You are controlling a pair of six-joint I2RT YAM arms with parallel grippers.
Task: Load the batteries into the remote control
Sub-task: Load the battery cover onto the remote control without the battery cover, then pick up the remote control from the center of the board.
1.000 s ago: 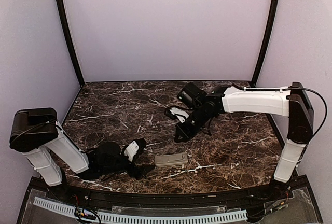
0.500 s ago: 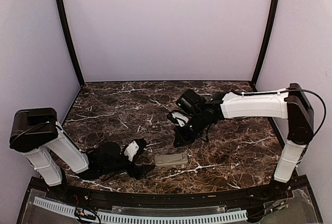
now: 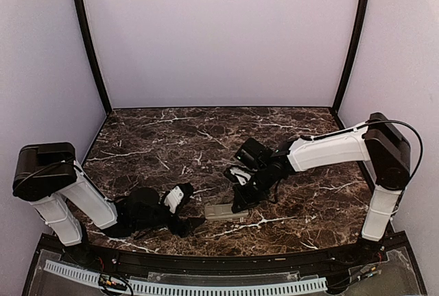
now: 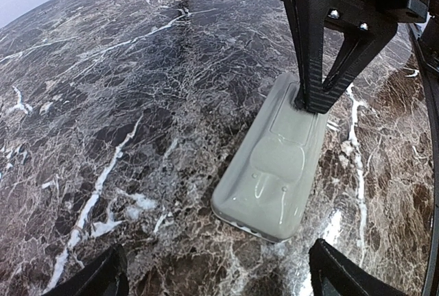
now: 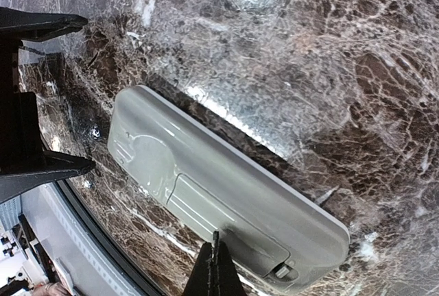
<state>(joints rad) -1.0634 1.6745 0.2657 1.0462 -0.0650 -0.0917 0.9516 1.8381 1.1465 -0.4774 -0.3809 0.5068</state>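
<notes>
The remote control [image 3: 225, 210] lies face down on the marble near the front edge, grey-beige back up [image 4: 274, 166] [image 5: 226, 179]. Its battery cover panel [image 5: 206, 203] sits flush in the back, with a small latch [image 5: 285, 268] at one end. My right gripper [image 3: 241, 202] [image 5: 216, 268] is shut, and its joined tips rest on the cover end of the remote [image 4: 312, 101]. My left gripper [image 3: 191, 223] [image 4: 219, 279] lies low on the table just left of the remote, open, with the remote's near end between its spread fingers and untouched. The batteries are out of view.
The dark marble table [image 3: 151, 145] is walled by lilac panels at the back and sides. A black rail [image 3: 206, 263] runs along the front edge, close in front of the remote [image 5: 103, 241].
The right arm has swung down and toward the front, bringing its shut tips from above the table's middle onto the remote's back. The left arm and the remote have not moved.
</notes>
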